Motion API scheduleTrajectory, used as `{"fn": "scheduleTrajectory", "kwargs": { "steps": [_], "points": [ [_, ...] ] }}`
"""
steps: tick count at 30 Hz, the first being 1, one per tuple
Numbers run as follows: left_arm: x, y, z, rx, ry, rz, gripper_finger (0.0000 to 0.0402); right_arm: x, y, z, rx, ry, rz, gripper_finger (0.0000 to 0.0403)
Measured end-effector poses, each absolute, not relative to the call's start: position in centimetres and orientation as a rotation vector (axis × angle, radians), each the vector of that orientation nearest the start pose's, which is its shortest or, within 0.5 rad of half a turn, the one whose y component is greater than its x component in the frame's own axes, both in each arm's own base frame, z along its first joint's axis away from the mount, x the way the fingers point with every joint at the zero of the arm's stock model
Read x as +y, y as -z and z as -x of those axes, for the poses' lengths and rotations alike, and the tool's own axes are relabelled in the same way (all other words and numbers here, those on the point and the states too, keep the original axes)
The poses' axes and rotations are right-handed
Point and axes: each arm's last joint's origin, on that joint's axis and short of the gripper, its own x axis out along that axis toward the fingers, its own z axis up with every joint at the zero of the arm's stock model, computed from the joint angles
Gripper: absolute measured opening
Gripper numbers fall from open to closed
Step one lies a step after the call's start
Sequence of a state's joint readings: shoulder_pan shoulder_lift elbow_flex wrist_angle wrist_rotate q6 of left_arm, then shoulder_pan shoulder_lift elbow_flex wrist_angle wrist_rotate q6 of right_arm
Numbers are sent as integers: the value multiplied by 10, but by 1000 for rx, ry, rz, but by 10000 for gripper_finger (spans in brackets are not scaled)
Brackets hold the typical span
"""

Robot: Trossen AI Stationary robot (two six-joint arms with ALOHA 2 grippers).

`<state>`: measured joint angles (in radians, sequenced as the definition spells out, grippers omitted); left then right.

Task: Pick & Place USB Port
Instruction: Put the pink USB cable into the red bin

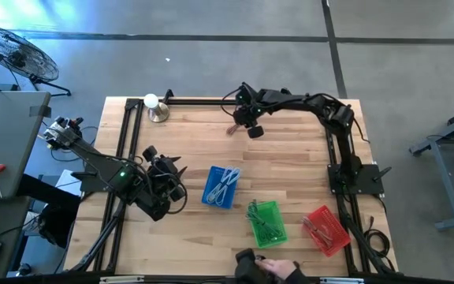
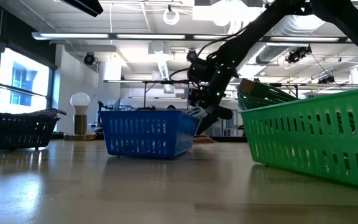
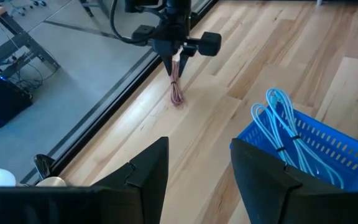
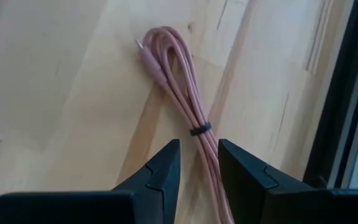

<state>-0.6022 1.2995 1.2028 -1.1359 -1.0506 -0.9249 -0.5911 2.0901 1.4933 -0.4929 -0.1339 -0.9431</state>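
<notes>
A coiled pink cable, bound by a dark tie, lies near the table's far edge; it also shows in the high view. My right gripper stands over it, pointing down, part open. My left gripper is open and empty at the table's left, beside the blue basket; its own view shows the gap between its fingers. My right gripper straddles the bundled strands of the pink cable with its two fingers, just past the dark tie. The fingers come from above, pointing down, along the bundle. The cable lies below the fingers, and its looped far end rests on the table.
The blue basket holds light-blue cables. A green basket and a red basket stand near the front right. A bulb lamp stands at the far left. A person's hand shows at the near edge. Black rails frame the table.
</notes>
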Motion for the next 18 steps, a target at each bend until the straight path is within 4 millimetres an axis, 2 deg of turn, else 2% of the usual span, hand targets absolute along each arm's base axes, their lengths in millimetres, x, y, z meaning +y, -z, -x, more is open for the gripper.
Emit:
{"fn": "scheduleTrajectory", "kwargs": {
  "steps": [18],
  "points": [
    [-107, -316, -200, 559, -699, -56, 168, -245, -160, -356, 1061, -80, 339, 100]
  ]
}}
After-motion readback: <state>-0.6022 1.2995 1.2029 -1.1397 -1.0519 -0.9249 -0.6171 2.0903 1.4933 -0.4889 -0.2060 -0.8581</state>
